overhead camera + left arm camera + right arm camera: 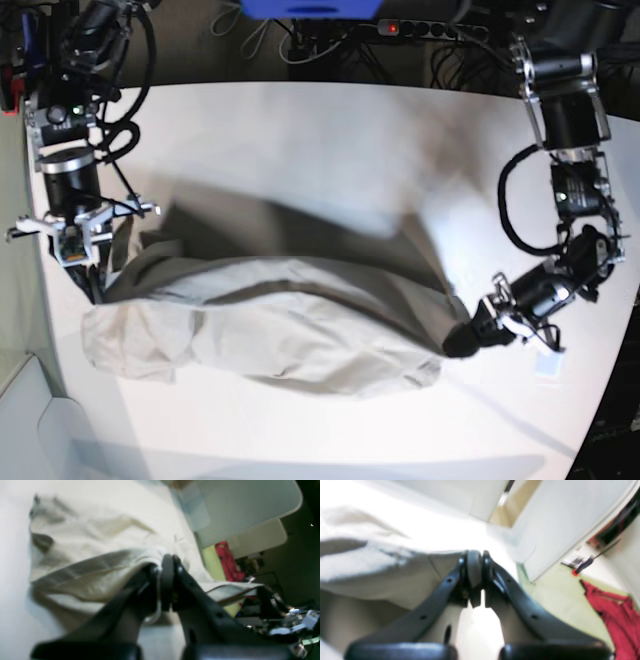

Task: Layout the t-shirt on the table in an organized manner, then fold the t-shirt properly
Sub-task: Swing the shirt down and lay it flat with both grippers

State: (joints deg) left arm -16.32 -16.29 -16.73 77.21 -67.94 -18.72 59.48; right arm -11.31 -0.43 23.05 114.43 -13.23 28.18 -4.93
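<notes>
T-shirt (270, 325) on table (300, 140), no legible labels, both fingers pinching cloth

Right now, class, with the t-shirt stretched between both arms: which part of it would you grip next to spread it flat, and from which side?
Probably the slack lower edge of the t-shirt, approached from the near side of the table. Both pincers, left and right, are already shut on its two ends, so the cloth sags bunched between them; that near edge lies free.
</notes>
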